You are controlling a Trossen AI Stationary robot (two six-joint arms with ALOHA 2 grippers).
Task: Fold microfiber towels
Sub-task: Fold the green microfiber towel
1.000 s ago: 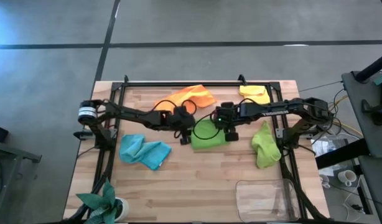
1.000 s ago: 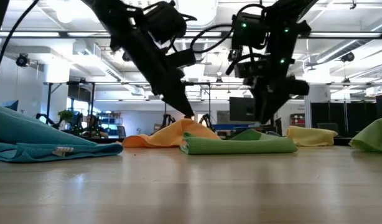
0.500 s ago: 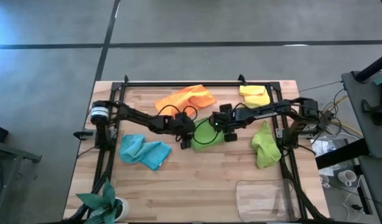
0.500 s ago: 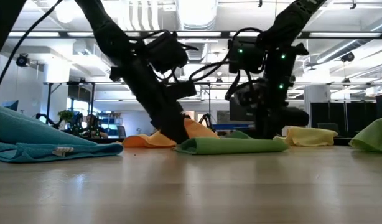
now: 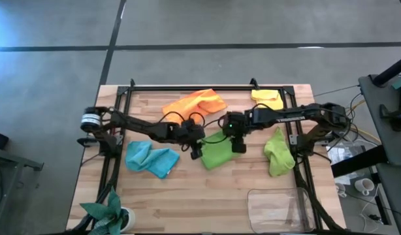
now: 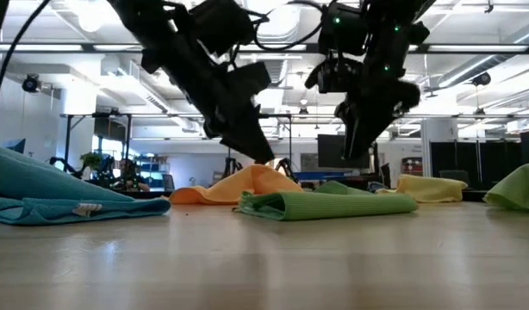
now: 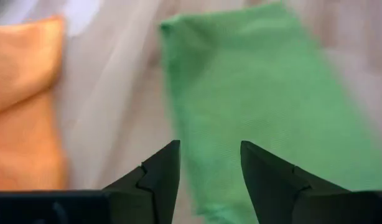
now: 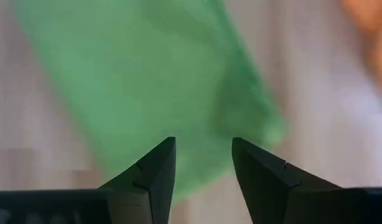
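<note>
A green towel [image 5: 217, 154] lies folded into a flat strip mid-table; it also shows in the low view [image 6: 333, 205] and in both wrist views [image 7: 253, 81] [image 8: 135, 68]. My left gripper [image 5: 195, 150] [image 7: 206, 158] is open above the towel's left end. My right gripper [image 5: 238, 145] [image 8: 203, 155] is open above its right end. In the low view both grippers [image 6: 263, 155] [image 6: 351, 153] hang clear above the towel. An orange towel [image 5: 197, 102] lies behind it.
A light blue towel [image 5: 150, 158] lies crumpled at the left, a yellow-green one [image 5: 277, 151] at the right, and a yellow one [image 5: 267, 98] at the back right. A clear tray [image 5: 279, 209] sits at the near right edge and a small plant [image 5: 109, 212] at the near left corner.
Both grippers went down onto the green towel's ends and have risen clear of it again. The towel now lies a little nearer the table's near edge and slightly askew, still folded flat.
</note>
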